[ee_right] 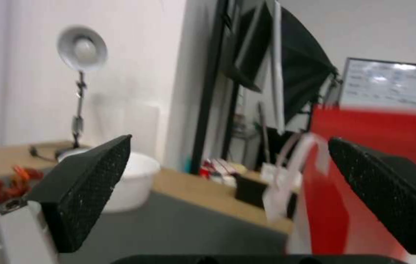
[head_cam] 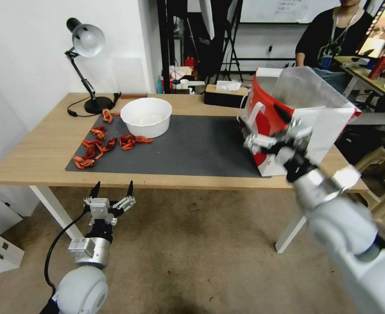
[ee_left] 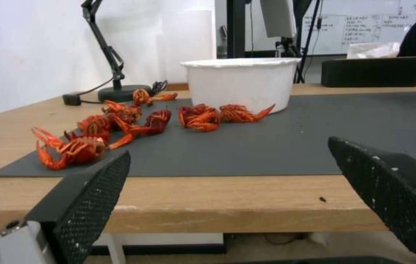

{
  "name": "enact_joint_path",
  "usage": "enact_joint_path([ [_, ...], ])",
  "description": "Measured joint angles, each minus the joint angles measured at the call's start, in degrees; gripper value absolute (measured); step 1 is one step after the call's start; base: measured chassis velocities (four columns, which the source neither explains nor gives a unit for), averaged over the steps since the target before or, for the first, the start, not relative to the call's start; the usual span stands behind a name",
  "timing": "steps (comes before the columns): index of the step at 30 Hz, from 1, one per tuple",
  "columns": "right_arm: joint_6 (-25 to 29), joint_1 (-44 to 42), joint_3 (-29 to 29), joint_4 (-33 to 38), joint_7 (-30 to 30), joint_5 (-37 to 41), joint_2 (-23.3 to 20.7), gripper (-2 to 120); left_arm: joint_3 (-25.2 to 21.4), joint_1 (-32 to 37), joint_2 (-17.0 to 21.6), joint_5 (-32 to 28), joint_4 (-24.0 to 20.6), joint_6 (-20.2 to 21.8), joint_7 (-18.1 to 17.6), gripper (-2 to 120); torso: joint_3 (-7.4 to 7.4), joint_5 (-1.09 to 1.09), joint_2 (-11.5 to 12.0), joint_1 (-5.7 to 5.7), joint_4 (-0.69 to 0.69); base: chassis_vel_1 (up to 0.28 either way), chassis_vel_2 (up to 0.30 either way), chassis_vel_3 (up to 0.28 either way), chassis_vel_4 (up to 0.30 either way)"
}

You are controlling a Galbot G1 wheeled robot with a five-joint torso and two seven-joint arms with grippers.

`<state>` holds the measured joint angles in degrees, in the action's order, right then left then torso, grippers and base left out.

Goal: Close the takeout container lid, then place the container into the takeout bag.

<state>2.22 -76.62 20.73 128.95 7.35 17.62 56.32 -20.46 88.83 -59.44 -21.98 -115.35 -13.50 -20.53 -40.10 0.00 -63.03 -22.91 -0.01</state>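
Note:
The takeout bag, red and white with white flat handles, stands open at the right end of the table; in the right wrist view the takeout bag is close ahead. My right gripper is raised against the bag's red left side near a handle, open with nothing between its fingers. My left gripper is held just in front of the table's front edge, open and empty, facing the mat. The takeout container and its lid are out of view.
A dark mat covers the wooden table. On it stand a big white bowl and several red crayfish. A desk lamp and a tissue box sit at the back. A stool stands right of the table.

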Motion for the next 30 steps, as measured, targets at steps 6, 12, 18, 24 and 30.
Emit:
enact_joint_path([
  [6,3.84,-7.58,-2.31,-1.71,8.02,-8.38,2.57,100,-0.04,0.09,-0.28,0.05,0.24,-0.20,0.02,100,0.00,0.00,0.00,0.00,0.02,0.000,0.000,0.000,0.000],
  [12,6.34,-11.50,-4.41,-4.25,12.55,-12.23,4.28,100,0.10,-0.13,-0.64,0.13,0.49,-0.38,0.05,100,0.01,-0.01,0.00,0.00,0.01,0.000,0.000,0.000,0.000],
  [18,8.55,-13.61,-6.14,-7.27,14.94,-13.59,6.09,100,0.09,0.01,-0.80,0.19,0.63,-0.73,0.13,100,0.00,0.00,0.00,0.00,0.01,0.000,0.000,0.000,0.000],
  [24,9.56,-13.76,-7.79,-9.78,16.37,-13.74,7.12,100,-0.20,0.53,-1.00,0.33,0.87,-1.23,0.52,100,0.00,0.00,0.01,0.00,0.01,0.000,0.000,0.000,0.000],
  [30,9.71,-13.53,-7.92,-10.08,16.41,-13.64,7.39,100,-0.32,0.83,-1.14,0.47,0.95,-1.33,0.69,100,0.00,0.00,0.00,0.00,0.02,0.000,0.000,0.000,0.000],
])
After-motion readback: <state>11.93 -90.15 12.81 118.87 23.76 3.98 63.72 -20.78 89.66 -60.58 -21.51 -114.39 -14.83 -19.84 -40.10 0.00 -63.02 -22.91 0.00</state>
